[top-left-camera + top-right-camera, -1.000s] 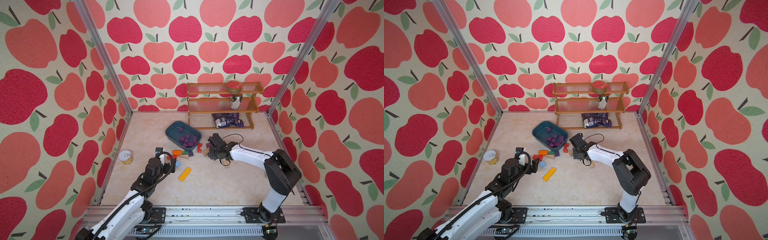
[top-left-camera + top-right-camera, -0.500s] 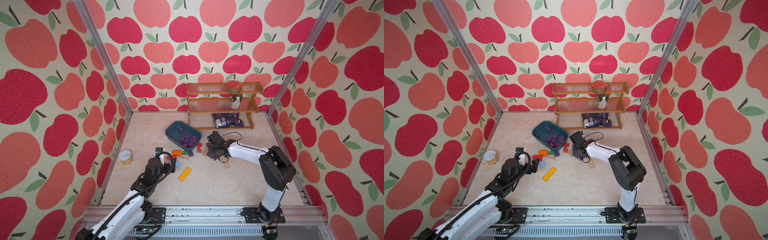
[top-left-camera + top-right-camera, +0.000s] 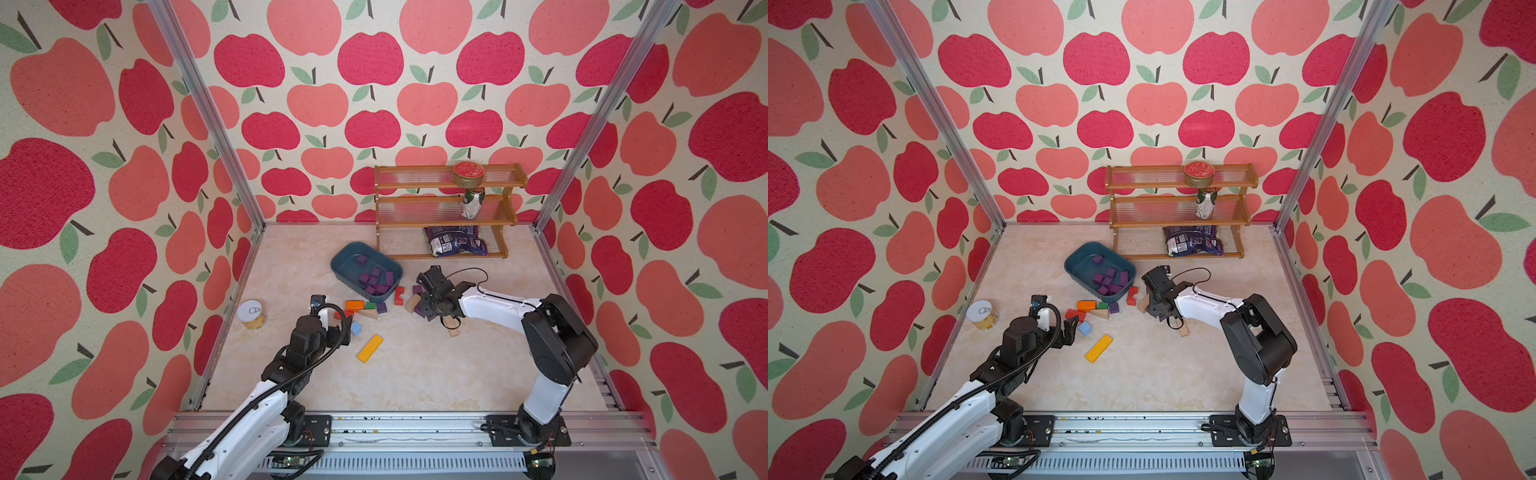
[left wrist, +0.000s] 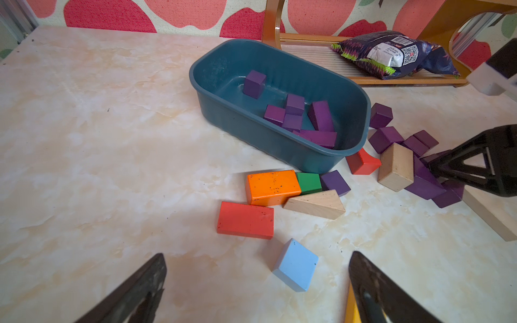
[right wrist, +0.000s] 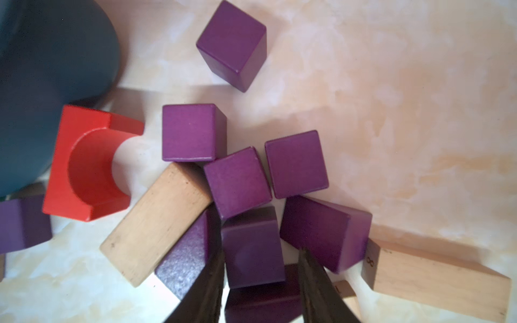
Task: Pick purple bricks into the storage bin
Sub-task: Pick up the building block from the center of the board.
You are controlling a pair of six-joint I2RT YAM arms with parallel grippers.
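My right gripper (image 5: 262, 247) is over the purple bricks (image 5: 249, 237), part open and empty. My left gripper (image 4: 257, 254) is wide open, empty. The storage bin (image 4: 246, 125) lies diagonally.

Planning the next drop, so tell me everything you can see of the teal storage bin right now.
The storage bin is a shallow, dark teal, plastic-looking tub, rectangular with rounded corners and a rolled rim, sitting upright and skewed on the marbled tabletop before the wooden rack. Several purple bricks lie inside, mostly bunched toward one end. An orange block, a green block and a red arch block crowd its outer wall; contact is unclear.
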